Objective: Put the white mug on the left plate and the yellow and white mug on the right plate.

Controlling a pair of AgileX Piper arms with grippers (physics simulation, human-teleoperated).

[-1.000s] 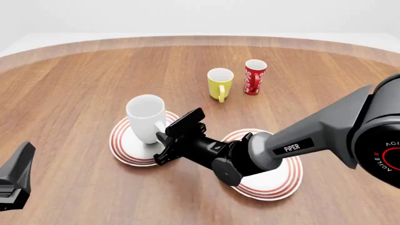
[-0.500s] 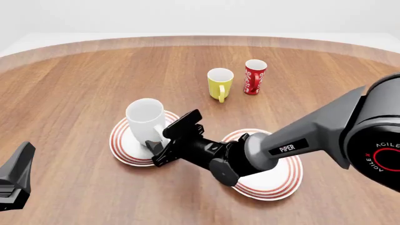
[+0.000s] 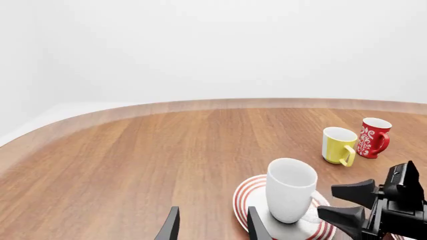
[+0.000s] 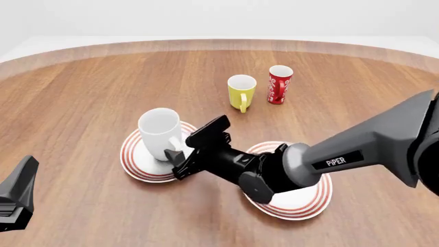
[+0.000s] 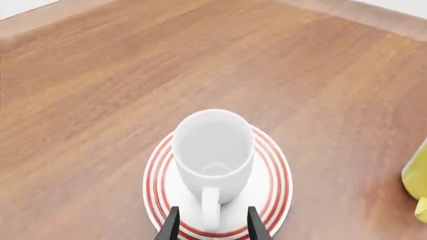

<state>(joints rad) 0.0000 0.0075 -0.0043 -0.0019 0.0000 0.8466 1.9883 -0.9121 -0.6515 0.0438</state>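
Currently the white mug (image 4: 160,133) is standing upright on the left plate (image 4: 134,154), so the first half of the task is judged complete apart from the release. The right gripper (image 4: 182,154) is sitting just beside the mug's handle side; in the right wrist view its jaws are standing apart with the handle (image 5: 210,209) lying between the fingertips (image 5: 256,226), and no pad appears to be pressing on it. The jaws are therefore read as parted and holding nothing. The left gripper (image 3: 212,227) is showing a narrow gap between its two fingertips in the left wrist view, with nothing between them; in the front view it is resting low at the near left edge, well apart from all the cups.

The yellow and white mug (image 4: 241,91) is standing on the desk (image 4: 82,92) toward the far side, just beside the red cup (image 4: 278,84) and well apart from the right plate (image 4: 302,198). That plate is bare but partly covered by the right arm.

The next move calls for drawing the right gripper back clear of the handle without tipping the white mug, then reaching for the yellow and white mug. The approach should avoid nudging the red cup, which is standing close by.
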